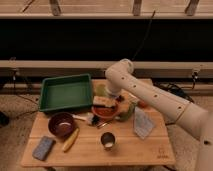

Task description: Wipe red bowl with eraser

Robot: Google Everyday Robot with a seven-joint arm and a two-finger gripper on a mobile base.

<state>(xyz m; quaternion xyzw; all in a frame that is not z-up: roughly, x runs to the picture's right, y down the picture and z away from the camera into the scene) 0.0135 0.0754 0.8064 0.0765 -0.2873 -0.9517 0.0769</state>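
The red bowl (107, 111) sits at the middle of the wooden table (140, 150). The eraser (102, 101), a tan block with a dark underside, lies over the bowl's far-left rim. My gripper (109, 98) comes down from the white arm (150, 97) right at the eraser and is shut on it. The arm's wrist hides most of the gripper.
A green tray (65, 92) stands at the back left. A maroon bowl (61, 125), a banana (70, 140) and a blue-grey pad (43, 148) lie at the front left. A metal cup (108, 141) stands in front of the red bowl, with a pale packet (142, 123) at its right.
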